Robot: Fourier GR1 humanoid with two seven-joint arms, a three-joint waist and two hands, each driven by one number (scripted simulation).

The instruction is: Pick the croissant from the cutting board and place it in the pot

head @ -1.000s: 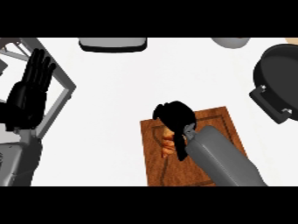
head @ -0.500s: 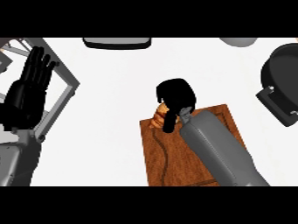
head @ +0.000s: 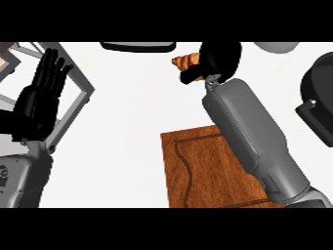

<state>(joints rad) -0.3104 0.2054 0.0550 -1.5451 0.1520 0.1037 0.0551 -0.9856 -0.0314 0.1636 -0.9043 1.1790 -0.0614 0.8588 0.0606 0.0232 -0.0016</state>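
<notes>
Now right hand (head: 218, 59) curled round croissant (head: 186, 61), held above white bench (head: 133, 112), well clear of cutting board (head: 205, 168). Pot (head: 329, 95) sits at right edge, apart from hand. Left hand (head: 43, 95) rests at left, fingers straight, holding nothing.

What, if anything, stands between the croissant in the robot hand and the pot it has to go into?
Nothing visible does. The right robot hand holds the croissant up past the cutting board, and the black pot sits to the right of it at the view's edge. Only bare white counter shows between them.
</notes>
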